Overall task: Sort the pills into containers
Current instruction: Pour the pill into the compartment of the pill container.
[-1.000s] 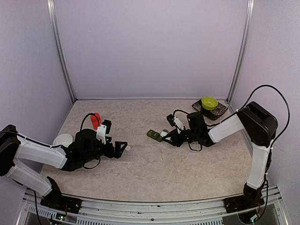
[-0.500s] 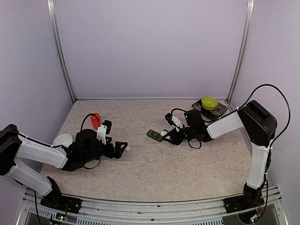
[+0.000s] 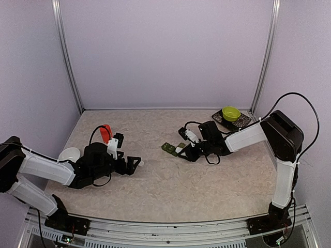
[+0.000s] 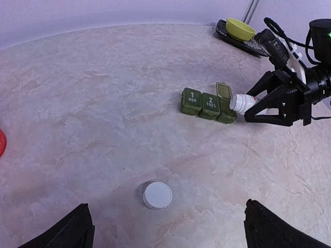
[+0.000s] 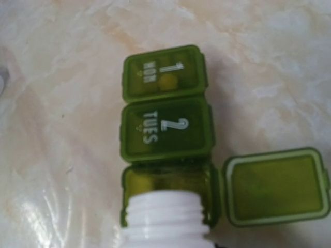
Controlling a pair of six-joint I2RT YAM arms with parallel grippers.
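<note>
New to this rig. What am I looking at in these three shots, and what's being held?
Two robot arms are bolted at the near edge of a table. The wide picture is from a fixed camera above and behind them; the other two come from a camera on each wrist. On it: a green pill box of three joined compartments, the third's lid open; a loose white cap; a white bowl; a yellow-green bowl on a dark tray. The right fingers hold a white bottle, tipped with its mouth at the open compartment. The left fingers are wide open and hold nothing.
</note>
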